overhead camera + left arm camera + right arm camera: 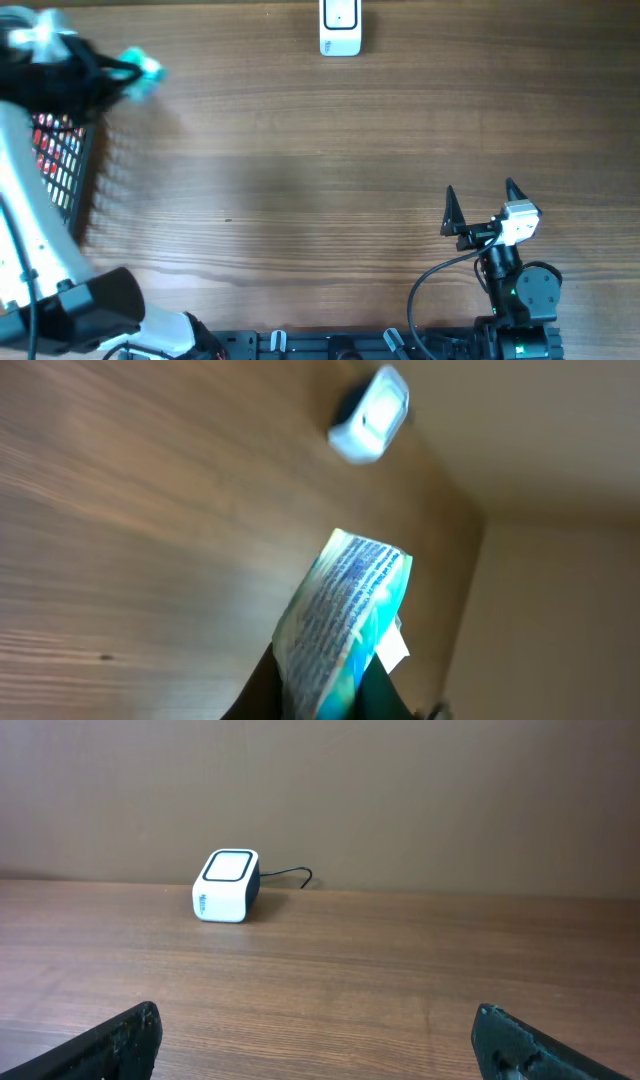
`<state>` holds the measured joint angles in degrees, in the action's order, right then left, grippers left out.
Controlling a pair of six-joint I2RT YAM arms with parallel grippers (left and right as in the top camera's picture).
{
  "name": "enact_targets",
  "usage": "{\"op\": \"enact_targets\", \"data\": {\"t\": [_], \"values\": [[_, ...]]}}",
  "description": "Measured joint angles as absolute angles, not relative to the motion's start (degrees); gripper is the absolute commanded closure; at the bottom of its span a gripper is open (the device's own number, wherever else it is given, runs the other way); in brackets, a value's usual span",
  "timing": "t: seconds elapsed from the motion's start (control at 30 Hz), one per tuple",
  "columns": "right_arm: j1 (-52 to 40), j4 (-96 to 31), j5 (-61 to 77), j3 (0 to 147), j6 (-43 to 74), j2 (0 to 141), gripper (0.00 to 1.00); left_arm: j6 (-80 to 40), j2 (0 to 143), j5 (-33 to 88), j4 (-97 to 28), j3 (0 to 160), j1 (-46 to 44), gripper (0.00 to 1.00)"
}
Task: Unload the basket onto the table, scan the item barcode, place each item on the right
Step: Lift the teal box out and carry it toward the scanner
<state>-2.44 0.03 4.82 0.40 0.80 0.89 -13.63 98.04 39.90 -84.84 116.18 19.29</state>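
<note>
Left arm (30, 220) stretched to far-left bench (300, 200), left gripper (325, 695) clamped on teal packet (345, 610). Right arm (520, 285) folded near front edge, right gripper (480, 192) spread wide.

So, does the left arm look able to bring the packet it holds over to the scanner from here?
Probably yes. The left hand is shut on the packet by the basket, and the table between it and the scanner shows nothing in the way. The right hand sits open, off that path.
</note>
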Motion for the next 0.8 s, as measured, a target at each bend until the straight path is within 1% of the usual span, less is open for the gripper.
{"op": "enact_targets", "data": {"t": [0.2,0.47,0.57,0.7,0.73,0.8], "values": [[-2.4,0.0,4.8,0.4,0.8,0.9,0.00,-12.3,99.2,29.5,-86.2,116.2,1.7,0.96],[-2.4,0.0,4.8,0.4,0.8,0.9,0.00,-16.4,106.3,14.4,-86.2,116.2,-16.3,0.96],[-2.4,0.0,4.8,0.4,0.8,0.9,0.00,-19.2,110.6,8.1,-86.2,116.2,-20.5,0.95],[-2.4,0.0,4.8,0.4,0.8,0.9,0.00,-22.0,116.4,1.8,-86.2,116.2,-23.1,0.95],[-2.4,0.0,4.8,0.4,0.8,0.9,0.00,-22.5,117.7,1.0,-86.2,116.2,-23.2,0.94],[-2.4,0.0,4.8,0.4,0.8,0.9,0.00,-23.9,121.3,-0.9,-86.2,116.2,-23.2,0.81]]}}
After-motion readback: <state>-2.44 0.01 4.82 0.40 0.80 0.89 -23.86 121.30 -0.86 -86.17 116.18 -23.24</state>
